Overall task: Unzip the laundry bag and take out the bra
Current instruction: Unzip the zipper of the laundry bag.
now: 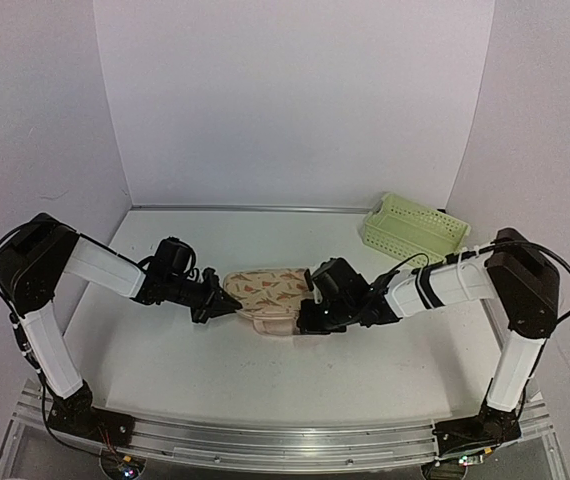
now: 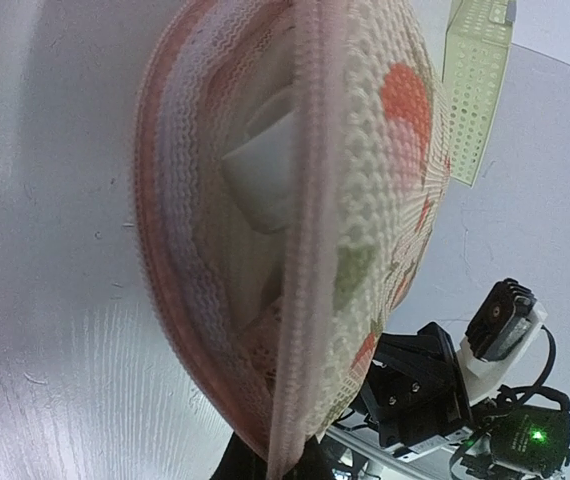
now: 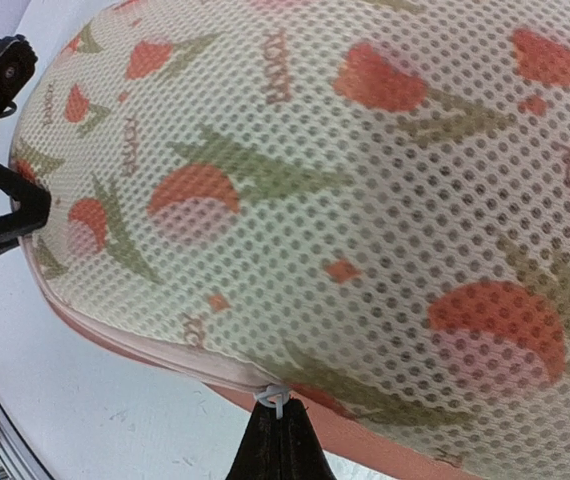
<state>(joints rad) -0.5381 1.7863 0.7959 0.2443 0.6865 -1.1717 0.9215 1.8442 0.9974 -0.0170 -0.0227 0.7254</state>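
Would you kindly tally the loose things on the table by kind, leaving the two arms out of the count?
laundry bag, beige with orange-red prints: 1
bra, white, seen inside the bag through the parted zip: 1
basket, pale-green plastic: 1
Total: 3

Two robot arms reach over one white table [image 1: 265, 375]: one left arm [image 1: 105, 266] and one right arm [image 1: 445, 285]. Each arm ends in one gripper, making two: the left gripper [image 1: 231, 303] and the right gripper [image 1: 305, 322]. There is one laundry bag [image 1: 265, 287], beige mesh with orange-red prints, with one small white zip pull [image 3: 273, 398] at its rim. One white padded bra [image 2: 265, 165] shows inside the bag. One pale-green basket [image 1: 415, 228] completes the count.
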